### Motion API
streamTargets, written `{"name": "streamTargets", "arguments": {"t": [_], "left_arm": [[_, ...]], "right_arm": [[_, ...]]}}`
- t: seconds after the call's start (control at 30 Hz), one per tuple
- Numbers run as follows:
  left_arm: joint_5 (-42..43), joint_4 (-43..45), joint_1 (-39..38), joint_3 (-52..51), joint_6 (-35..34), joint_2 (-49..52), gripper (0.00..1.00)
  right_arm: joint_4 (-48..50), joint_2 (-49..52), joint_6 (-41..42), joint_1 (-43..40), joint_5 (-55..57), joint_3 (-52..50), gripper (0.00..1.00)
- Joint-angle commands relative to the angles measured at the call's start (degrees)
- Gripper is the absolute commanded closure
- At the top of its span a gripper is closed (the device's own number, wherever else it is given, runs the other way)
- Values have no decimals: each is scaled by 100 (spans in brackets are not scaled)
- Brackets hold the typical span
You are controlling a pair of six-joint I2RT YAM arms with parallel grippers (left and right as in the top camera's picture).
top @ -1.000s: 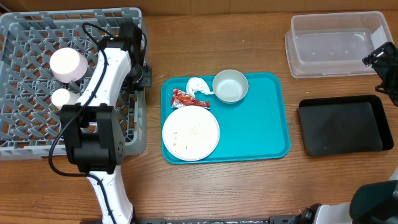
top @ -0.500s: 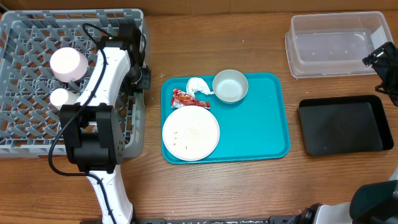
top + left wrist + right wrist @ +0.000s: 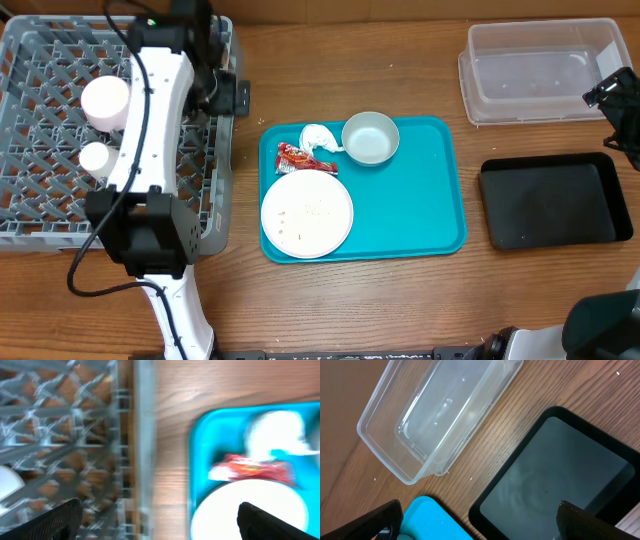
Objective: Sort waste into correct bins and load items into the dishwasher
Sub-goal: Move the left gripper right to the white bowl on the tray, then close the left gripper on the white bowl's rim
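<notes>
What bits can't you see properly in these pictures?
Red wrapper: left wrist view is motion-blurred, print unreadable.
Dish rack: overhead, the left arm covers its right side.
Crumbs on the large plate: overhead, too small to identify.

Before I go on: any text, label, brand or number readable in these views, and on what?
On the red snack wrapper: pale print, too small overhead and too blurred in the left wrist view to read.
On the clear tub, black tray, teal tray, dish rack: no text visible.
Nothing readable anywhere.
</notes>
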Motion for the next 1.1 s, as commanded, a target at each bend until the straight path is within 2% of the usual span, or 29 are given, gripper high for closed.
{"name": "streamTargets", "arguments": {"t": [0.0,0.1,0.17,0.2,0.27,0.33,0.37,0.4,0.67,0.9,1.07], "left_arm": [[2050,-212,-11,833,-282,0,0],[3880,-225,-107,894,70,2,0],[4505,-256,-273,833,605,7,0],[4513,-273,-391,809,745,7,0],[4190,-234,-686,737,835,13,0],[3512,-55,-1086,608,828,17,14],[2975,170,-1419,466,737,17,29],[2704,328,-1620,358,645,17,31],[719,2020,-3091,-737,72,24,30],[-885,3246,-3779,-1467,63,57,31],[-1034,3698,-3840,-1893,107,57,32]], "right_arm": [[17,-11,7,-4,-2,74,0],[17,-11,4,-4,-2,74,0],[15,-11,4,-4,-2,74,0],[15,-11,4,-4,-2,74,0],[15,-11,7,-4,-2,74,0],[15,-11,4,-4,-2,74,0],[15,-11,7,-4,-2,74,0],[17,-11,4,-4,-2,74,0],[17,-11,7,-4,-2,74,0],[15,-11,7,-4,-2,74,0],[15,-11,4,-4,-2,74,0]]}}
